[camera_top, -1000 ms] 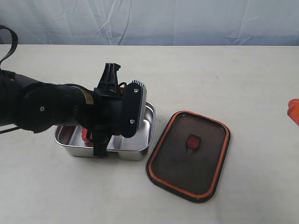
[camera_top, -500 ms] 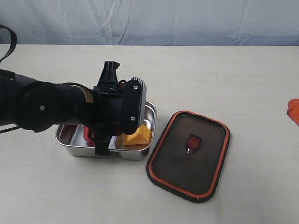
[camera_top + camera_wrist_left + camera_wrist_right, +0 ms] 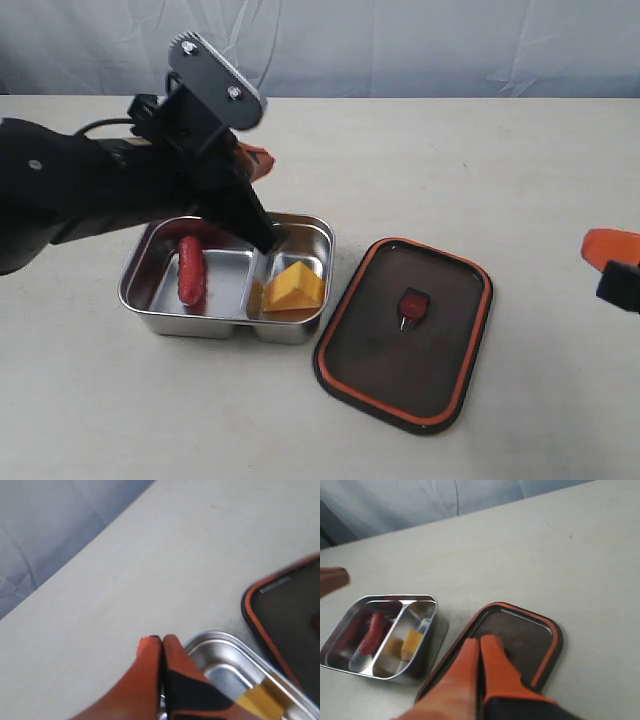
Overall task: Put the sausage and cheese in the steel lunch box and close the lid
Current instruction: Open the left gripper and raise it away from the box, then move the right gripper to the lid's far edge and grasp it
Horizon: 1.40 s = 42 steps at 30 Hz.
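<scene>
On the tabletop's (image 3: 500, 150) left, I see the sausage (image 3: 190, 275) in the steel lunch box's (image 3: 200, 326) larger compartment, cheese (image 3: 293, 287) in the smaller; lid (image 3: 380, 345) lies just right. My left pincer (image 3: 161, 641) and right pincer (image 3: 480, 642) are closed, empty.

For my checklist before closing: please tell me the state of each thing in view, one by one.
sausage: lying in the larger compartment.
cheese: in the smaller compartment.
lunch box: open, no lid on it.
lid: flat on the table, beside the lunch box.
left fingers: shut, empty.
right fingers: shut, empty.
</scene>
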Motion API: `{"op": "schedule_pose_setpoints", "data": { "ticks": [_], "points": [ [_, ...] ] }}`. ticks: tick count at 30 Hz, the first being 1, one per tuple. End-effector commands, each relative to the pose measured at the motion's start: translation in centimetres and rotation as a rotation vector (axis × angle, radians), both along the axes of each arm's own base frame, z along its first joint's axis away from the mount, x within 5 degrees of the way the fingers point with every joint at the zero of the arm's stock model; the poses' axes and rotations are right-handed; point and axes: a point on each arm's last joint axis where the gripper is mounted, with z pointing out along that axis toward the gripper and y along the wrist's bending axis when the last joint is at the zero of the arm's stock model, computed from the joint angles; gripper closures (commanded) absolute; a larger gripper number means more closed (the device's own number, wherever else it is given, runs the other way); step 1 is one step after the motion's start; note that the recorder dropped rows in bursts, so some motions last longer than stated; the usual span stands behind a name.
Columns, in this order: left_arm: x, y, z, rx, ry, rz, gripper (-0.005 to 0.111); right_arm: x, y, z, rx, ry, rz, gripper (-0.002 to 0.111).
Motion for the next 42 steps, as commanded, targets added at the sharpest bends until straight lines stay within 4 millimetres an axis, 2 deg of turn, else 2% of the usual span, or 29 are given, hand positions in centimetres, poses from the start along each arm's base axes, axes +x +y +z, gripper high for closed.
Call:
{"op": "schedule_pose_setpoints", "data": {
  "ticks": [1, 3, 4, 6, 7, 10, 11, 14, 17, 19, 27, 33, 42],
  "points": [
    [-0.5, 1.5, 2.6, -0.235, 0.067, 0.203, 0.107, 4.5, 1.8, 1.6, -0.16, 0.111, 0.034, 0.109],
    [-1.1, 1.9, 3.4, -0.311, 0.117, 0.245, 0.107, 8.4, 3.4, 1.9, -0.274, 0.288, 0.046, 0.109],
    [-1.2, 2.0, 3.6, -0.308, 0.117, 0.244, 0.107, 9.2, 3.7, 1.7, -0.308, 0.33, 0.049, 0.109],
    [-1.4, 2.3, 3.6, -0.289, 0.128, 0.254, 0.107, 11.9, 4.5, 0.6, -0.437, 0.451, 0.066, 0.109],
    [-1.3, 2.5, 3.4, -0.216, 0.089, 0.239, 0.107, 13.7, 5.2, -0.3, -0.481, 0.499, 0.074, 0.109],
    [-1.4, 3.4, 2.6, -0.169, 0.084, 0.304, 0.107, 16.1, 6.3, -1.9, -0.511, 0.576, 0.085, 0.109],
    [-1.4, 3.8, 2.1, -0.143, 0.083, 0.331, 0.107, 16.9, 6.7, -2.9, -0.524, 0.61, 0.089, 0.104],
    [-1.6, 4.2, 1.5, -0.118, 0.087, 0.354, 0.107, 17.8, 7.1, -4.5, -0.535, 0.647, 0.095, 0.084],
    [-1.7, 4.3, 1.3, -0.11, 0.092, 0.356, 0.107, 18.4, 7.4, -6.2, -0.547, 0.681, 0.097, 0.057],
    [-1.7, 4.2, 1.3, -0.113, 0.095, 0.349, 0.107, 18.8, 7.6, -7.3, -0.554, 0.697, 0.098, 0.049],
    [-1.7, 4.2, 1.2, -0.115, 0.096, 0.346, 0.107, 20.3, 8.2, -9.9, -0.542, 0.66, 0.085, 0.069],
    [-1.7, 4.1, 1.2, -0.121, 0.101, 0.332, 0.107, 20.7, 8.1, -11.4, -0.601, 0.677, 0.104, 0.065],
    [-1.8, 3.9, 1.2, -0.129, 0.107, 0.317, 0.107, 20.8, 8.1, -13.3, -0.616, 0.713, 0.109, 0.065]
  ]
}}
